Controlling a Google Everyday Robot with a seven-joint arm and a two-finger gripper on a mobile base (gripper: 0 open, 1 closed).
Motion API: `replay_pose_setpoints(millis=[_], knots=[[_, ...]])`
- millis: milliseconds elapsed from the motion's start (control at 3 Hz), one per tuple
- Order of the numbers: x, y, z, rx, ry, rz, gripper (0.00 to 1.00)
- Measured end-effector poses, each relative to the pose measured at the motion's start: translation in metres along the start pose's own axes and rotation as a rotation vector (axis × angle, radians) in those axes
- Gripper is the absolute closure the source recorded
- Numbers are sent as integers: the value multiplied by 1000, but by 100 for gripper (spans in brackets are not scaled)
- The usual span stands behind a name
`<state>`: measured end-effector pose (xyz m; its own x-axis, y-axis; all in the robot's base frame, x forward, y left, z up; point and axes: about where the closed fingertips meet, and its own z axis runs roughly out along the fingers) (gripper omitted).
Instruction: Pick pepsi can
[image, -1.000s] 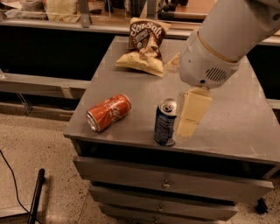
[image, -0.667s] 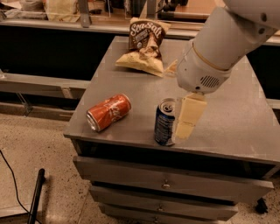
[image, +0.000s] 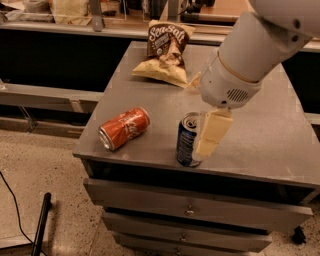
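The pepsi can (image: 188, 140) is dark blue with white print and a silver top. It stands upright near the front edge of the grey cabinet top (image: 265, 135). My gripper (image: 206, 144) hangs from the white arm (image: 250, 55) and comes down right beside the can's right side, at can height, with its cream part against or very close to the can. The can still rests on the surface.
An orange-red can (image: 124, 128) lies on its side to the left of the pepsi can. A chip bag (image: 166, 52) lies at the back of the top. Drawers (image: 190, 210) are below the front edge. A counter runs behind.
The gripper has shifted slightly left, closer to the pepsi can, and the arm above it has tilted. The cans and the bag have not moved.
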<state>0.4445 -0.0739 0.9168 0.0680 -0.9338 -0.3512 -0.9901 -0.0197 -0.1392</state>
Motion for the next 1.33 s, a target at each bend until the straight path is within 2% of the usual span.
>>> replay_pose_setpoints(millis=[1000, 1333], knots=[[-4, 1, -3, 9, -8, -7, 86], [-12, -1, -25, 36, -82, -8, 100]])
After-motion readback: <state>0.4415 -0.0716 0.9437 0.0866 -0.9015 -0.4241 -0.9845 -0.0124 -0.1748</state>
